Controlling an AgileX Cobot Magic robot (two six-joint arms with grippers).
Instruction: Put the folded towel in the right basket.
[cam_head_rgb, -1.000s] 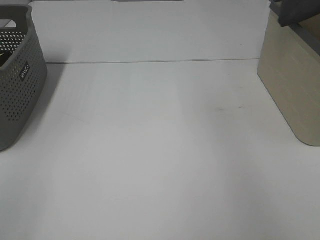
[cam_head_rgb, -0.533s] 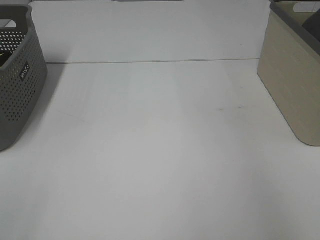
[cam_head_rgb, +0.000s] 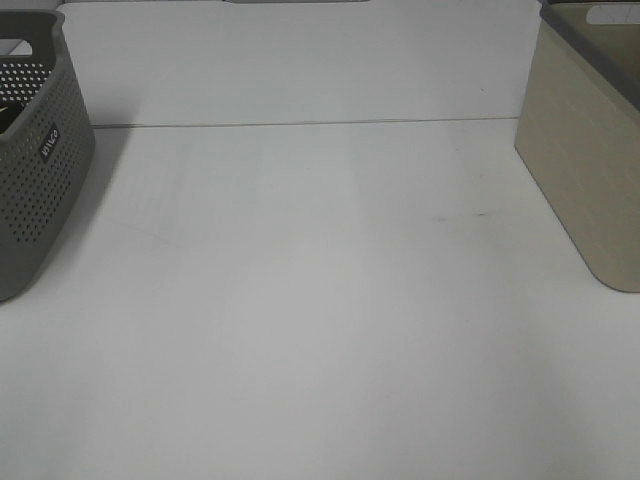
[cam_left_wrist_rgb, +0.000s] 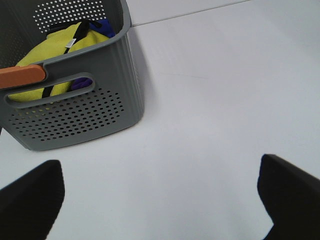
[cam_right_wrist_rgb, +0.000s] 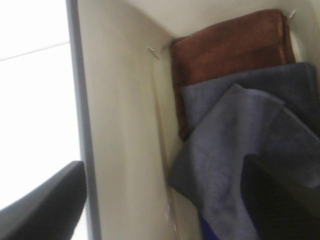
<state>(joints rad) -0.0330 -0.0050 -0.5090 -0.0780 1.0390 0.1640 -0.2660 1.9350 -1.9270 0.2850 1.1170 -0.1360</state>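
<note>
The grey folded towel (cam_right_wrist_rgb: 250, 130) lies loosely inside the beige right basket (cam_right_wrist_rgb: 125, 100), partly on top of a brown towel (cam_right_wrist_rgb: 225, 45). My right gripper (cam_right_wrist_rgb: 162, 172) hangs over the basket's near wall, open and empty, with its dark fingers (cam_right_wrist_rgb: 50, 200) wide apart and clear of the towel. The basket's outside shows at the right edge of the exterior high view (cam_head_rgb: 585, 160), where neither gripper is seen. My left gripper (cam_left_wrist_rgb: 160, 172) is open and empty above the white table, beside the grey perforated left basket (cam_left_wrist_rgb: 75, 110).
The left basket (cam_head_rgb: 40, 150) holds a yellow cloth (cam_left_wrist_rgb: 60, 45) and a blue item, and an orange piece (cam_left_wrist_rgb: 20, 76) sits on its rim. The white table (cam_head_rgb: 320, 300) stretches between the two baskets, with a seam line across its back.
A grey shape stood over the right basket's top a second ago, showed less half a second ago, and has now left the exterior high view.
</note>
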